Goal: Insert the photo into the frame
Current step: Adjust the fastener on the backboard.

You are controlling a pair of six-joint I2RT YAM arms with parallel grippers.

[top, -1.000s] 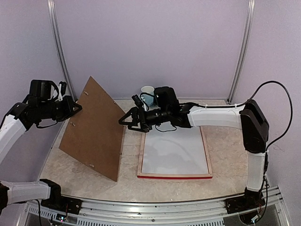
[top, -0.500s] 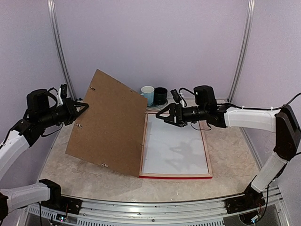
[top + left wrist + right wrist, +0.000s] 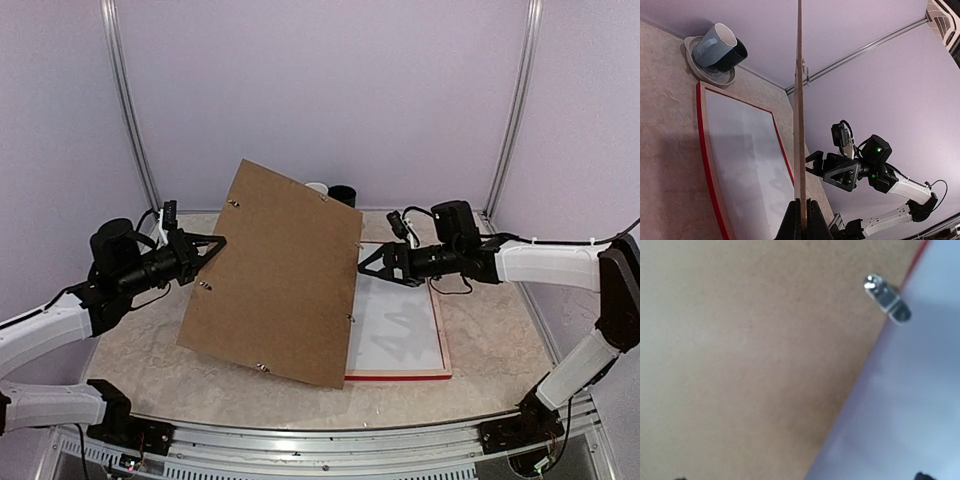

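The frame (image 3: 400, 376) stays flat on the surface (image 3: 140, 350) right of centre, the photo (image 3: 400, 320) lying inside it white back up. The left hand (image 3: 212, 246), clenched on the left edge of the tilted brown backing board (image 3: 275, 270), has carried the board rightward, so its near right corner now covers the frame's left part instead of stopping at its left rail. The right hand (image 3: 370, 266), released and holding nothing, has drawn back rightward beside the board's right edge, and the cups (image 3: 333, 189) at the far side are now mostly hidden behind the board.
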